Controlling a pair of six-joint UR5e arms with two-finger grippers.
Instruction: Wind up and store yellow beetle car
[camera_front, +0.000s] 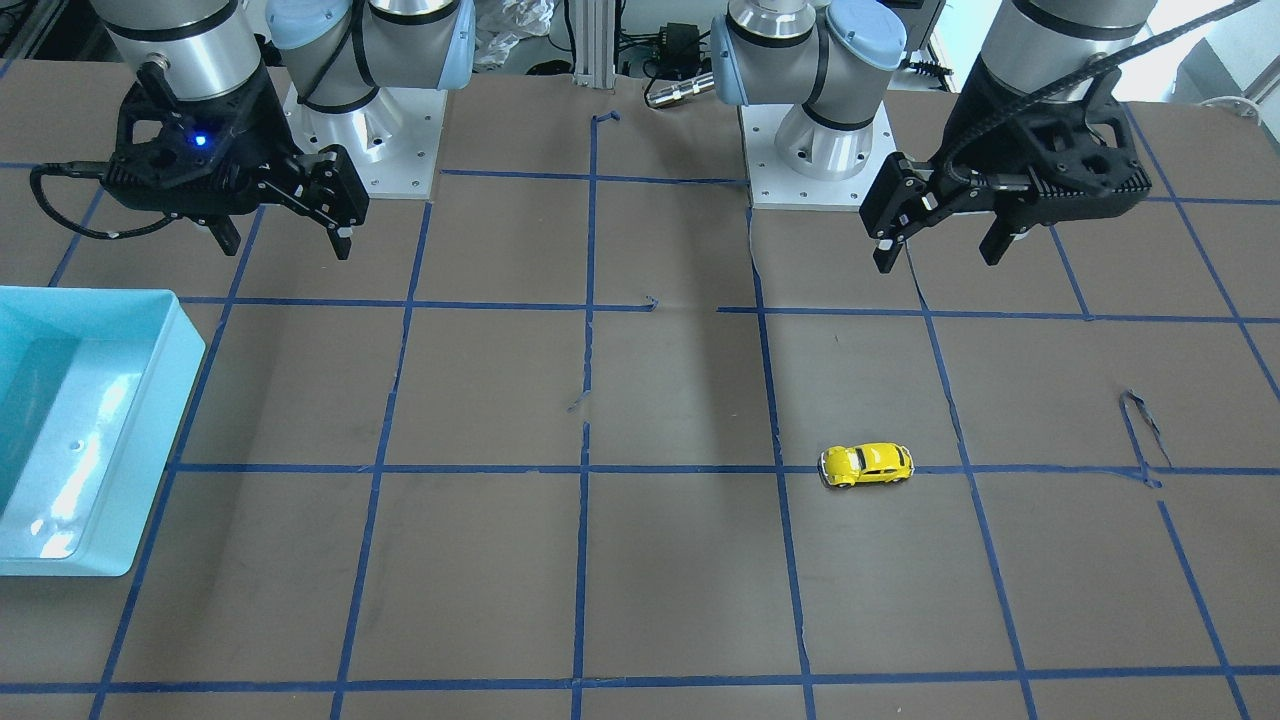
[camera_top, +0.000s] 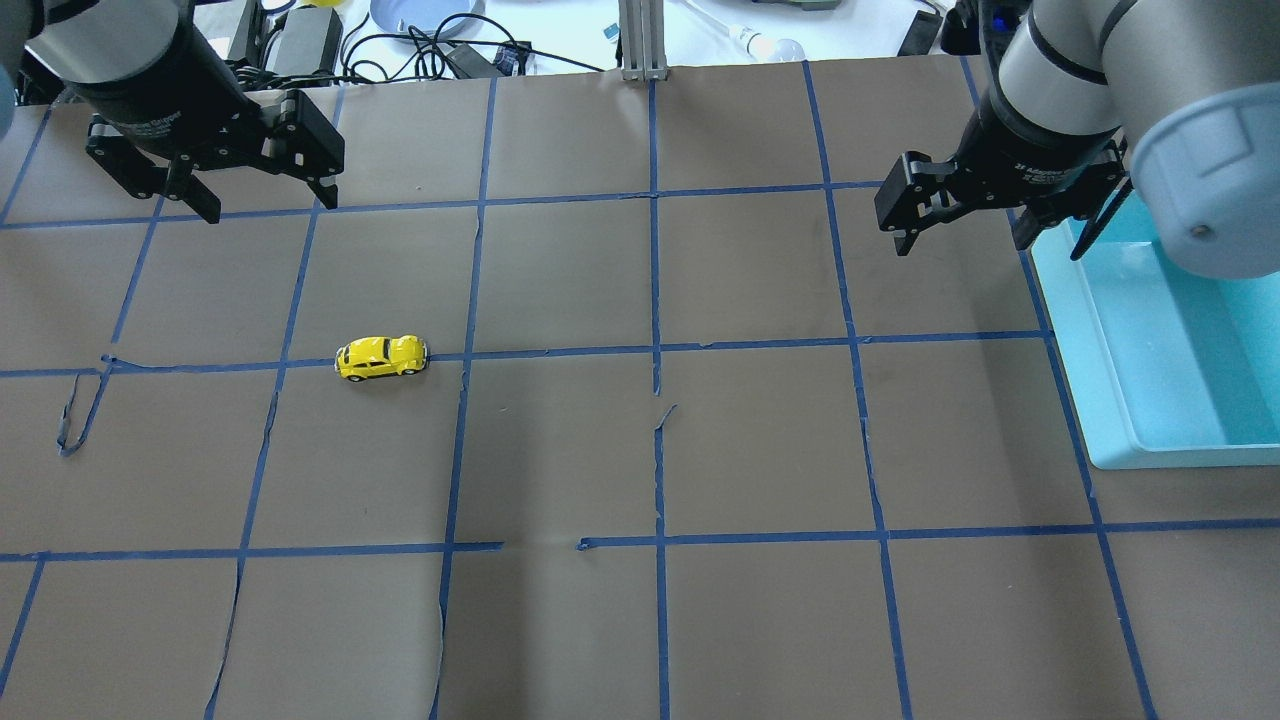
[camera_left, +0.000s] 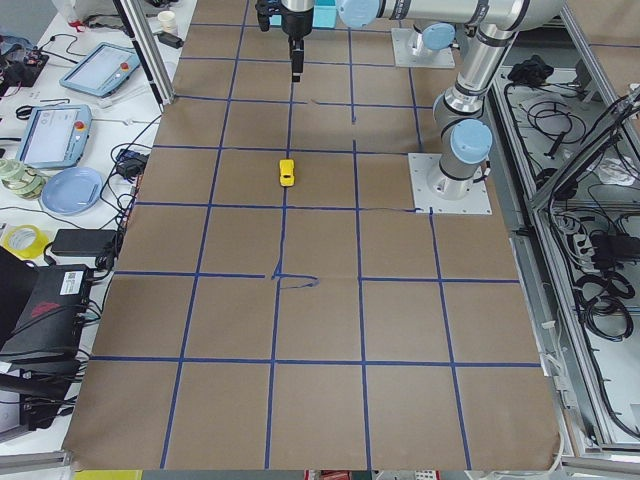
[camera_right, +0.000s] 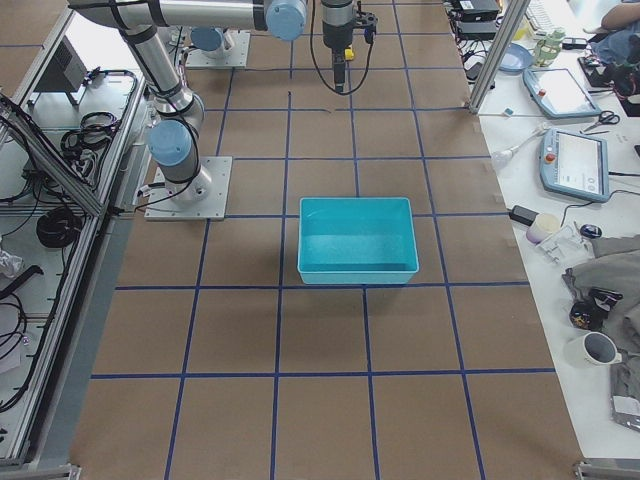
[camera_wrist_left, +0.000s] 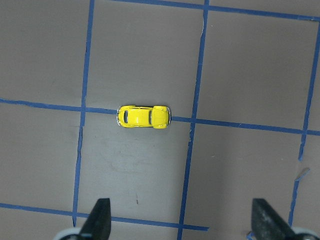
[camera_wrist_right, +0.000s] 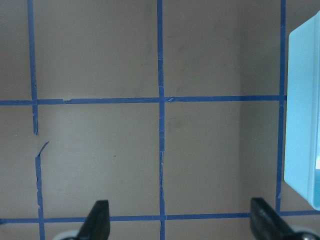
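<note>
The yellow beetle car (camera_front: 866, 465) stands on its wheels on a blue tape line on the brown table cover; it also shows in the overhead view (camera_top: 381, 357), the exterior left view (camera_left: 287, 172) and the left wrist view (camera_wrist_left: 144, 116). My left gripper (camera_top: 268, 205) hangs open and empty, high above the table and nearer to the robot than the car (camera_front: 937, 258); its fingertips (camera_wrist_left: 100, 217) frame bare cover. My right gripper (camera_top: 975, 240) is open and empty, high up beside the teal bin (camera_top: 1100, 400), far from the car.
The teal bin (camera_front: 150, 400) is empty and sits on my right side; its wall shows in the right wrist view (camera_wrist_right: 300, 100). The arm bases (camera_front: 815, 150) stand at the robot's edge. Cables and devices lie beyond the far edge (camera_top: 420, 40).
</note>
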